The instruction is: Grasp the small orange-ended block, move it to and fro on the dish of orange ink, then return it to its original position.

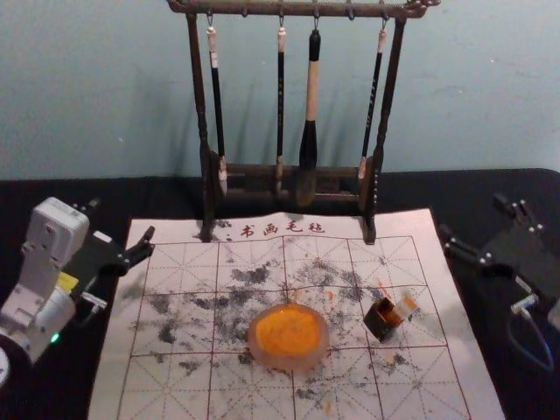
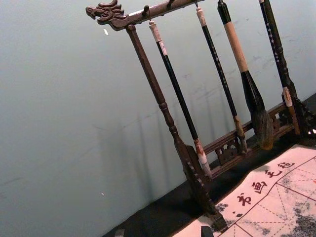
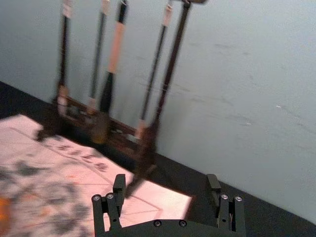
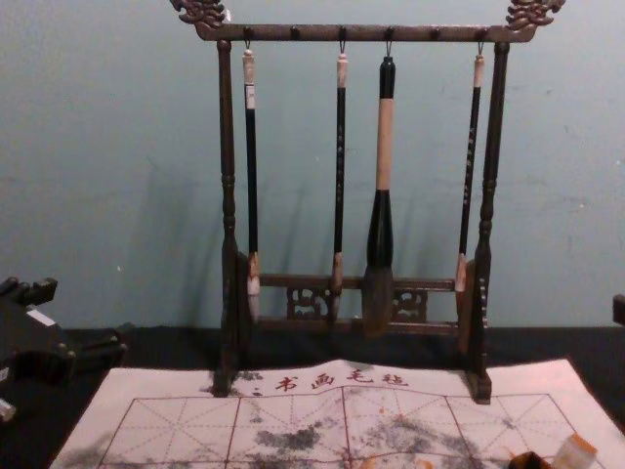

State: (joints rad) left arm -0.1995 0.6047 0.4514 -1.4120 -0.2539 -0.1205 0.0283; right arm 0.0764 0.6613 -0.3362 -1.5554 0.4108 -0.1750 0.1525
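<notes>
In the head view, the orange-ended block (image 1: 404, 308) sits tilted beside a small dark box (image 1: 381, 322); whether it leans on the box or is partly inside, I can't tell. The dish of orange ink (image 1: 255, 348) lies nearby on the mat (image 1: 455, 376). The right gripper (image 1: 472, 217) is off the mat's right side, fingers spread and nothing between them; the left gripper (image 1: 121, 223) is parked off the other side, also spread.

In the left wrist view, just the fingertips edge in, apart, with the brush rack (image 2: 160, 101) beyond.

In the right wrist view, the fingers stand wide apart. A slanted approach could catch the box and topple both pieces. Gripping too near the orange end could leave too little to dab with, and pressing hard could shove the dish or spill ink.

In the chest view, the block's orange end points up and outward; a loose pinch there could let it twist while rubbing.
</notes>
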